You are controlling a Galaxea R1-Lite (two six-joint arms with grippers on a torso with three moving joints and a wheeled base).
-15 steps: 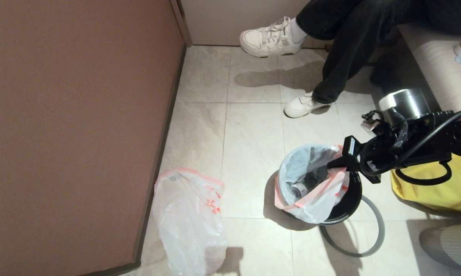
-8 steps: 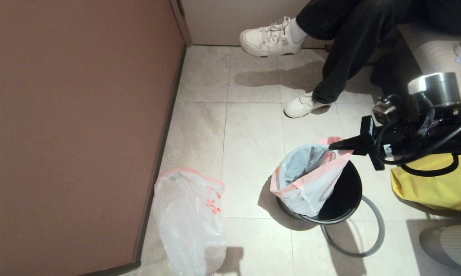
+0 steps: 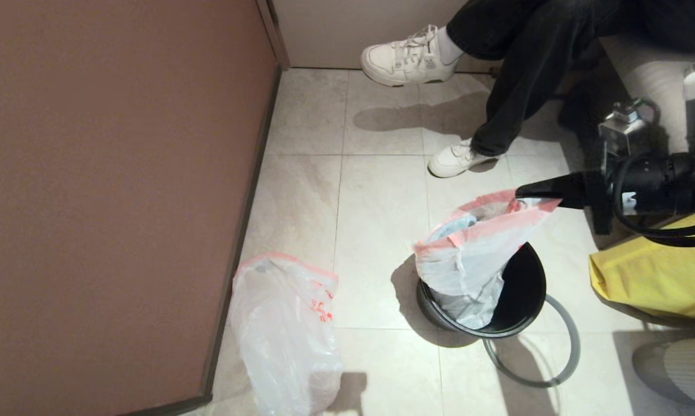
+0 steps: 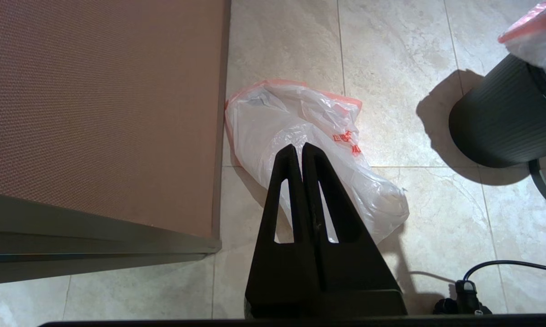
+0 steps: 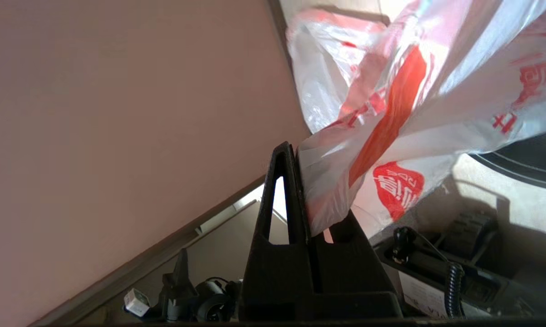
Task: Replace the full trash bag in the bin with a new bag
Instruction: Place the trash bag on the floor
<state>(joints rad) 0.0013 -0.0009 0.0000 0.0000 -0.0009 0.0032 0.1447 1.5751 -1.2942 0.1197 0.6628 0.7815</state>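
A: Head view. What has changed around the bin (image 3: pixel 520 300)?

B: The right gripper (image 3: pixel 523 190), clamped on the pink-red edge of the full bag (image 3: pixel 468 260), has risen and drawn back toward the robot's right. A second ago the bag mouth sat low at the rim; now the film is stretched up in a cone, its lower part still inside the tub.

A: Is the grip secure?

B: The right wrist view shows film (image 5: pixel 391 150) pinched between the shut fingers. How much film is caught cannot be judged, since the plastic hides one finger.

A: And the contents?

B: Earlier a bottle shape showed through the open mouth; now the gathered film hides it, so the load is presumably still within.

A: The other items?

B: The new bag (image 3: pixel 286 335) lies on the tiles by the brown wall, well apart from the bin. The grey hoop (image 3: pixel 555 370) rests on the floor, partly under the tub. The left gripper (image 4: pixel 302 150) hangs closed and empty above the new bag.

A: Meaning for the task?

B: Extraction is under way but unfinished; the bag must clear the rim before relining
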